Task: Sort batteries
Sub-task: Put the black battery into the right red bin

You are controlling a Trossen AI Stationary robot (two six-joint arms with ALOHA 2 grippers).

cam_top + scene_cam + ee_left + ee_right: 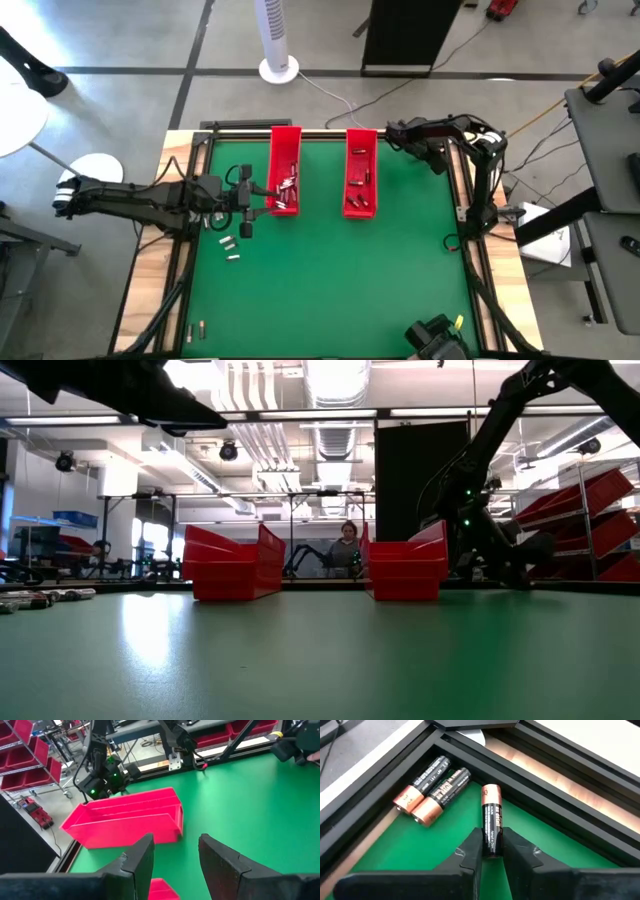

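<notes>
Black right gripper [490, 851] clamped on one battery [491, 827] — left gripper [176, 862] parted, empty, beside left tray [285, 168].

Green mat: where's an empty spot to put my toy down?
The big bare stretch of green mat in front of both red trays is free. It's crowded by the left gripper, where loose batteries lie.

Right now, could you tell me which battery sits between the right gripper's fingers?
The lone black-and-copper battery between the right gripper fingers; two others lie paired aside.
</notes>
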